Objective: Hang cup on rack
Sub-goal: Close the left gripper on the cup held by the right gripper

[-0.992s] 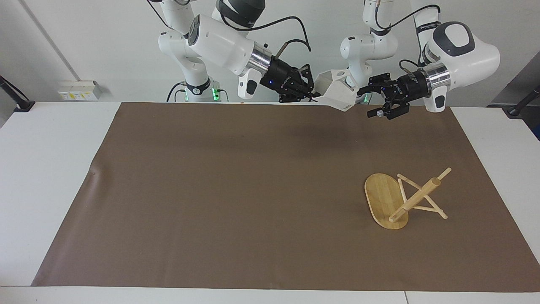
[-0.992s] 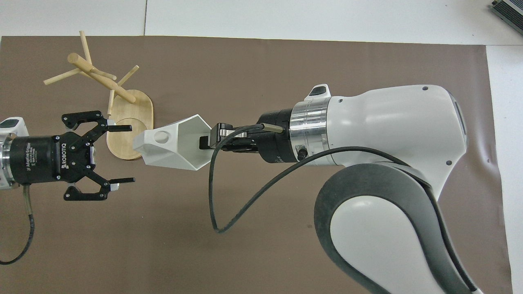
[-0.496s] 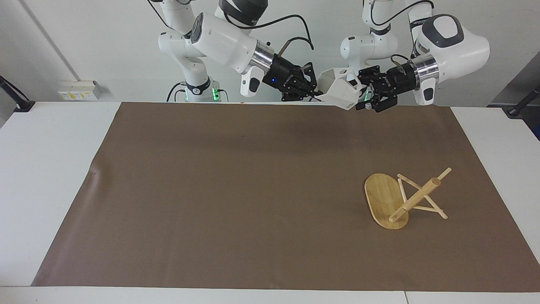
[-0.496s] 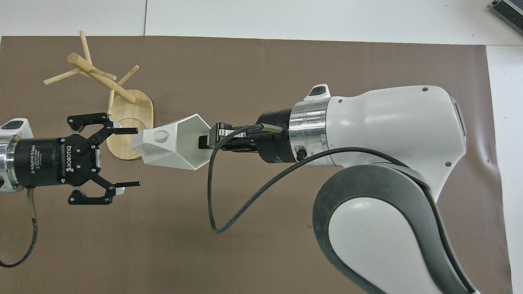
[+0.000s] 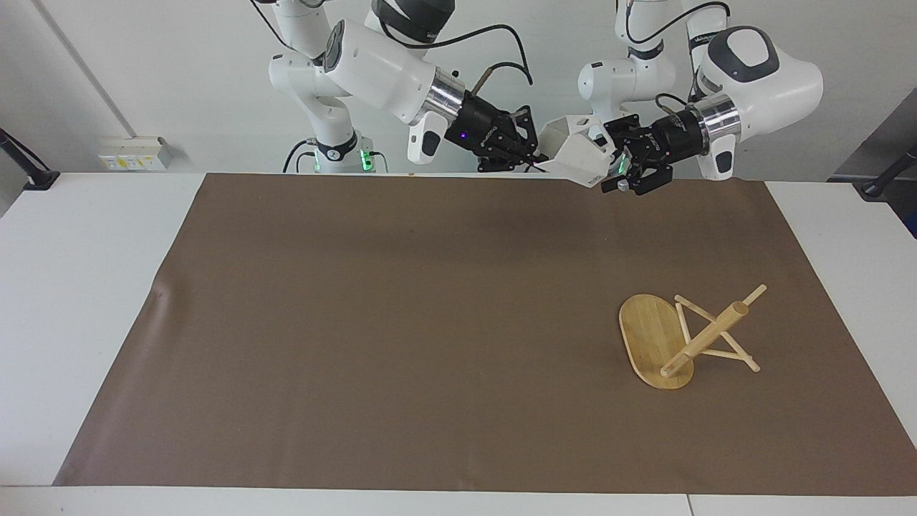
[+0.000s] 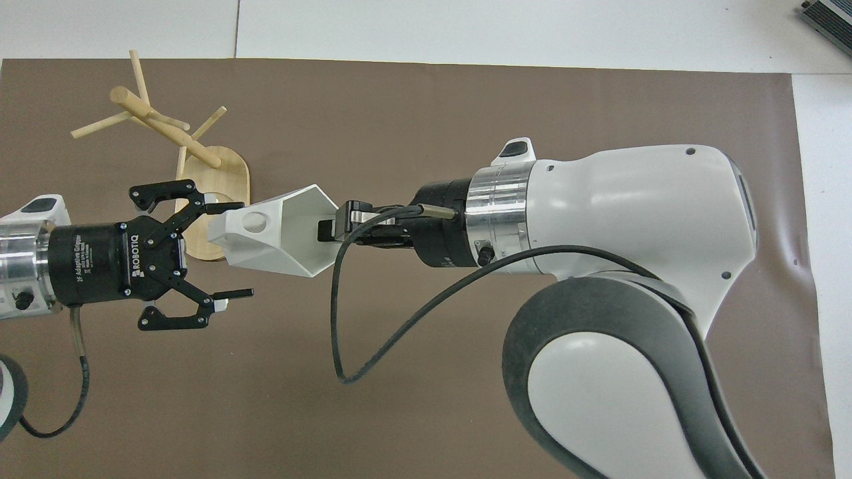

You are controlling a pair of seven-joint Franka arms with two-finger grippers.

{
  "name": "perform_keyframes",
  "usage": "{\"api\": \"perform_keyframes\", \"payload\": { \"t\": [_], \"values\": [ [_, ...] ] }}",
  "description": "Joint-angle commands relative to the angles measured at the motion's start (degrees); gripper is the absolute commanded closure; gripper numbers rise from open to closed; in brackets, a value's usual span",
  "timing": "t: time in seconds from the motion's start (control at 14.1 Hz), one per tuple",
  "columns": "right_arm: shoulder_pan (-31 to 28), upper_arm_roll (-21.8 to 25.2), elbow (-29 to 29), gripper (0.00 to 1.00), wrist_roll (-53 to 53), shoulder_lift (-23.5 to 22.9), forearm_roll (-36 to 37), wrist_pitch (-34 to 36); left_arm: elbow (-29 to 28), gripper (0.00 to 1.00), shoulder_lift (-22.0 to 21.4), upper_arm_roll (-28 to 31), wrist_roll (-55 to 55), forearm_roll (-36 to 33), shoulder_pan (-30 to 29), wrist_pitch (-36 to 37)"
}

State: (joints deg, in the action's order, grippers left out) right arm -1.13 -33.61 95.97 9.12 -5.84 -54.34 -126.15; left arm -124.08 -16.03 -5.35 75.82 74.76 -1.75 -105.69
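1. Gripping the rim of the white faceted cup, the right gripper has its fingers pressed together on the cup's wall; it holds the cup in the air, tipped on its side, over the brown mat.
2. The cup's base end points toward the left gripper; its small blocky handle with a round hole shows on top in the overhead view.
3. The left gripper is raised at the cup's base end with its fingers spread wide. One fingertip lies just beside the cup's base, the other stands apart from it; whether either touches the cup cannot be told.
4. The bamboo rack stands upright on the mat toward the left arm's end of the table. Its oval base lies flat, and its thick post stands upright with thin pegs sticking out.
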Motion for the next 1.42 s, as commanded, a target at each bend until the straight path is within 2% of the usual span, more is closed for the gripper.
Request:
{"api": "perform_keyframes", "payload": {
  "t": [0.0,0.92,0.99,1.13,1.21,1.35],
  "values": [
    [-0.63,-0.76,0.27,1.00,0.63,0.48,0.99,-0.24,-1.08,0.00,-1.28,-0.28,3.63,1.53,0.61,-4.26],
    [-0.63,-0.76,0.27,1.00,0.63,0.48,0.99,-0.15,-0.11,0.02,-1.46,-2.91,4.77,2.76,0.52,-5.05],
    [-0.63,-0.76,0.27,1.00,0.63,0.48,0.99,-0.15,-0.11,0.20,-1.54,-3.00,4.86,2.76,0.52,-5.06],
    [-0.63,-0.76,0.27,1.00,0.63,0.48,0.99,-0.15,-0.11,0.78,-1.63,-3.00,4.69,2.68,0.52,-4.97],
    [-0.63,-0.76,0.27,1.00,0.63,0.48,0.99,-0.07,-0.11,1.00,-1.72,-3.00,4.17,2.59,0.44,-4.71],
    [-0.63,-0.76,0.27,1.00,0.63,0.48,0.99,-0.07,-0.11,1.00,-1.72,-3.00,4.07,2.50,0.17,-4.53]
  ]
}}
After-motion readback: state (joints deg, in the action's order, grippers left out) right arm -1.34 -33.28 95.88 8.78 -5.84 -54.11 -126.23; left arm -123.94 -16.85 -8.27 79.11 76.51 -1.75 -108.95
